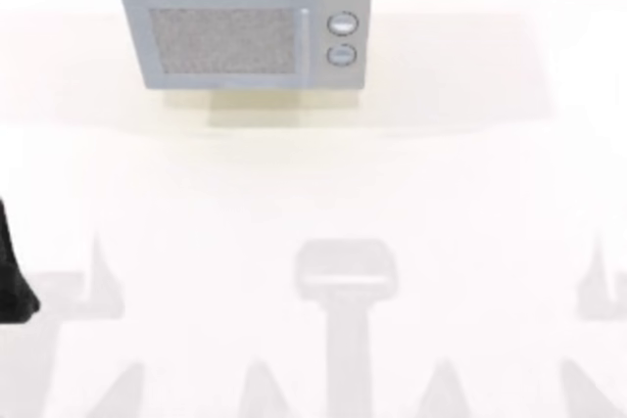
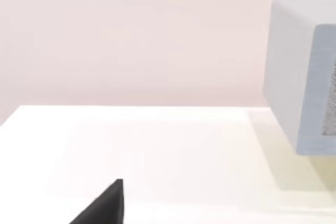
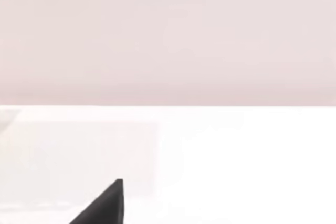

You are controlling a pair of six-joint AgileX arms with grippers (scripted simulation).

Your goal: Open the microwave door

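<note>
The microwave door [image 1: 223, 41] sits shut — I'm at the approach. My left gripper [image 2: 105, 205], spread untellable, must reach the handle [image 1: 304, 41].

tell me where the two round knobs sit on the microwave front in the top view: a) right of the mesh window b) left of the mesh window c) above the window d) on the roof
a: the two knobs sit right of the mesh-windowed microwave door, which is shut.

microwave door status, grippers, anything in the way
Light-grey mesh-windowed microwave door shut. Left gripper at table's left edge, away from it. Right gripper unseen from above. Nothing blocking.
</note>
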